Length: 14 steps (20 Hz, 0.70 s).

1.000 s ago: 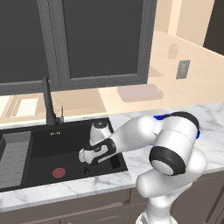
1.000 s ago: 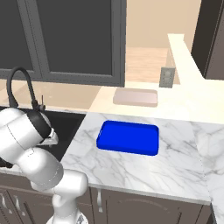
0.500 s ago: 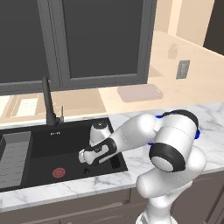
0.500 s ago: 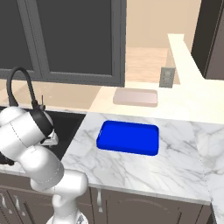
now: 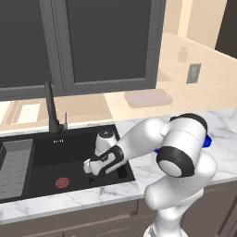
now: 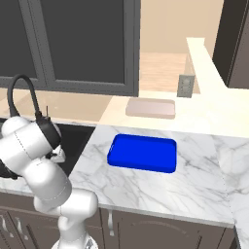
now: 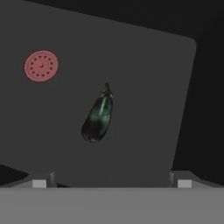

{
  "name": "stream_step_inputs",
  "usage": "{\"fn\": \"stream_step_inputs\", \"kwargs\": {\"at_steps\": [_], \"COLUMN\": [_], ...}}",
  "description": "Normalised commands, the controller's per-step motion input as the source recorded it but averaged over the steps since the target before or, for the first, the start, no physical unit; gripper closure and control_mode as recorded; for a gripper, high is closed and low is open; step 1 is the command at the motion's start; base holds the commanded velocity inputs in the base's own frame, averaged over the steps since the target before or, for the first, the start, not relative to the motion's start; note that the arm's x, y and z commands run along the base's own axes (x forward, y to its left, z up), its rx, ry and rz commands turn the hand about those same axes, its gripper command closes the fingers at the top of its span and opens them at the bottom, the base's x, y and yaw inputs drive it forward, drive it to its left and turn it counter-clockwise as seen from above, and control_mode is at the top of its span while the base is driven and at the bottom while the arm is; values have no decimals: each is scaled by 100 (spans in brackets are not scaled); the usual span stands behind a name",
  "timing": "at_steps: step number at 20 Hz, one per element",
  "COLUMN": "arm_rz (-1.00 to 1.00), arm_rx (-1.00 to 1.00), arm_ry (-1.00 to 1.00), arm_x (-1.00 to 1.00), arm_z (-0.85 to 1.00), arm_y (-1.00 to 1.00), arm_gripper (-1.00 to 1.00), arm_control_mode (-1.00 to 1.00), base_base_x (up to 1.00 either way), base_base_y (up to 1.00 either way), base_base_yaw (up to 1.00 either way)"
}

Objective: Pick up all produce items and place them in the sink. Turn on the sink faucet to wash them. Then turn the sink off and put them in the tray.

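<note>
A dark green eggplant [image 7: 98, 118] lay on the floor of the sink [image 5: 46, 159], apart from the red drain [image 7: 41, 65], and our gripper [image 5: 90, 169] hung above it inside the basin with its fingers spread wide and nothing between them. We judged this to be the retrieval after washing, though the faucet [image 5: 52, 109] showed no water. Next we needed to descend, close on the eggplant and carry it to the blue tray [image 6: 142, 152] on the worktop [image 6: 146, 189].

Dark green eggplant [image 7: 98, 119] lies flat in black sink [image 7: 144, 87], near red drain [image 7: 41, 65].
</note>
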Motion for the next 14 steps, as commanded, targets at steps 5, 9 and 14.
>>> {"fn": "stream_step_inputs", "kwargs": {"at_steps": [5,9,14], "arm_rz": [0,0,0], "arm_rx": [0,0,0], "arm_ry": [2,3,2], "arm_x": [2,14,18], "arm_z": [-13,-8,-5], "arm_y": [0,13,11], "arm_gripper": [-100,-100,-100], "arm_control_mode": [-100,-100,-100], "base_base_x": [0,0,0], "base_base_y": [0,0,0], "base_base_yaw": [0,0,0]}}
